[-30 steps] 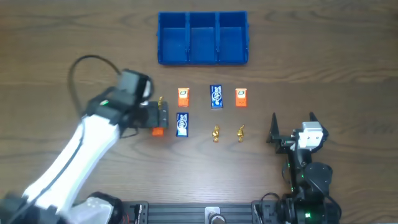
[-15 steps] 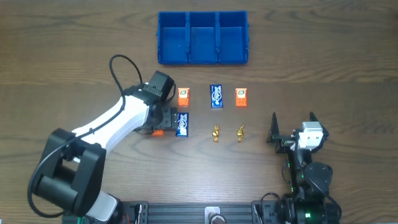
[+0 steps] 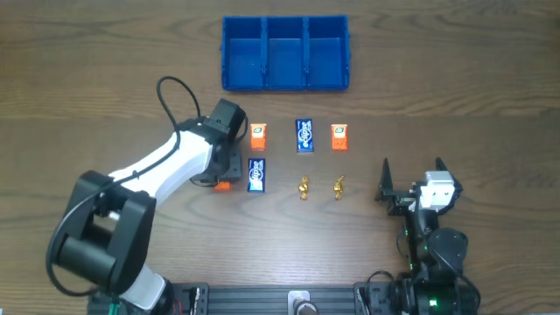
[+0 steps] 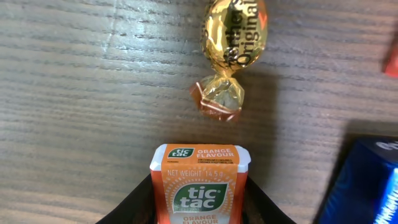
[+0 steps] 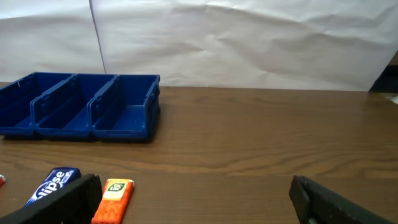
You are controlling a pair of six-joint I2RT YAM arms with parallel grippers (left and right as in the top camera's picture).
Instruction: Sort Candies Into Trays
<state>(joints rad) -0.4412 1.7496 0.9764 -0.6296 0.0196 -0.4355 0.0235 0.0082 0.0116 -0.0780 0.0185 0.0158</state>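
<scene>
The left arm has been swung in over the table, where a flat orange mint box [image 4: 200, 193], lying beside a gold-wrapped candy [image 4: 230, 43], is pinched in the left gripper [image 4: 200, 179]. The pick is judged under way; a lift to the blue tray [image 3: 285, 87] is called for next

Desk [image 3: 490, 105]: wood grain, matt. Gold candy [image 4: 231, 37]: crinkled glossy foil wrap. Orange box [image 4: 200, 183]: smooth glossy plastic. Tray [image 3: 285, 85]: plastic, slight sheen. Blue packet [image 4: 373, 180]: glossy wrapper.
</scene>
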